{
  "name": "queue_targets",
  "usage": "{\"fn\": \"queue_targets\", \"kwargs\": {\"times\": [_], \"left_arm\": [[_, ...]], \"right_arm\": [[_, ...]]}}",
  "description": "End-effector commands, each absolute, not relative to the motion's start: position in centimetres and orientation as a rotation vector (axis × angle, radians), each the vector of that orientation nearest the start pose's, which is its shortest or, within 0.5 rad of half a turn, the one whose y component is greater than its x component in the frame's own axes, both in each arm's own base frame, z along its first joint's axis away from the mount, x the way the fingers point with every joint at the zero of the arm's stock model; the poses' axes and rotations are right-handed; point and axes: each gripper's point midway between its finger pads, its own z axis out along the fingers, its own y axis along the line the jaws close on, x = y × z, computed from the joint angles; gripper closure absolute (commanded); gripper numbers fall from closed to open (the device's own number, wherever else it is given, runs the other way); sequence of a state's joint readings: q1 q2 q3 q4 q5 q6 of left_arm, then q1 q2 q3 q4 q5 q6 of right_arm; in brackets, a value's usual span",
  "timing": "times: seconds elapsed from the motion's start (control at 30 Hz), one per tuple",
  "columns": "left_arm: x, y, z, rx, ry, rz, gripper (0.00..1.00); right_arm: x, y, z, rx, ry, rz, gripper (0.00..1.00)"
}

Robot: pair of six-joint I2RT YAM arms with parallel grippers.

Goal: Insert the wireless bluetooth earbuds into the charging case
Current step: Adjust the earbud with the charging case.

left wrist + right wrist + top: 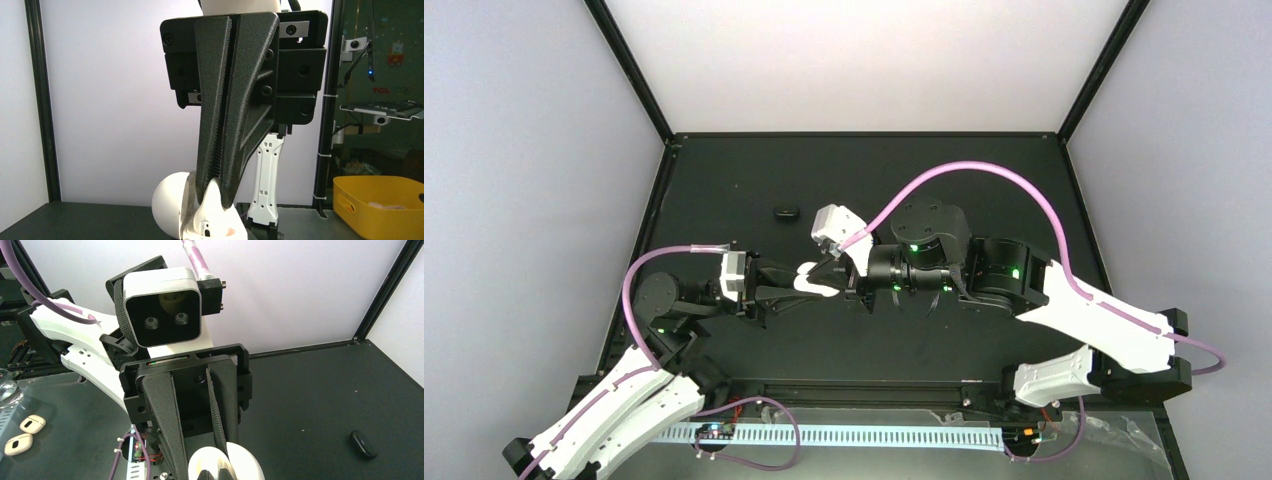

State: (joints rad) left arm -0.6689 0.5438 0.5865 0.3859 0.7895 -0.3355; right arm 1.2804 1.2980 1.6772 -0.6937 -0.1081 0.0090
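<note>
The charging case (812,281) is held above the middle of the black table, its round lid (167,202) hinged open toward the back. My left gripper (799,290) is shut on the case from the left, one finger on each side (205,460). My right gripper (836,278) comes from the right, its fingers pointing down into the open base. It is shut (218,192) on a small white earbud (216,201) that stands in the base. Its own tips (218,475) show at the bottom of the right wrist view. Whether a second earbud sits in the case I cannot tell.
A small black oval object (785,211) lies on the table behind the grippers (363,443). Two pale oval pieces (32,424) lie by the near rail. A yellow bin (380,205) stands off the table's side. Black frame posts mark the back corners.
</note>
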Motion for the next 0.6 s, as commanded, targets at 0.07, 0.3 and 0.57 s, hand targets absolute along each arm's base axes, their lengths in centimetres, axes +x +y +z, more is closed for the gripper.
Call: {"fn": "queue_targets", "kwargs": {"times": [0.07,0.3,0.57], "left_arm": [[8.5,-22.1,42.6,0.915,0.93,-1.284,0.98],[8.5,-22.0,42.8,0.909,0.919,-1.282,0.98],[8.6,-21.8,43.2,0.894,0.909,-1.268,0.99]], "right_arm": [[9.3,37.6,42.6,-1.302,1.618,0.916,0.99],[8.9,38.3,41.4,-1.355,1.654,0.907,0.99],[8.4,38.7,40.1,-1.423,1.682,0.859,0.99]]}}
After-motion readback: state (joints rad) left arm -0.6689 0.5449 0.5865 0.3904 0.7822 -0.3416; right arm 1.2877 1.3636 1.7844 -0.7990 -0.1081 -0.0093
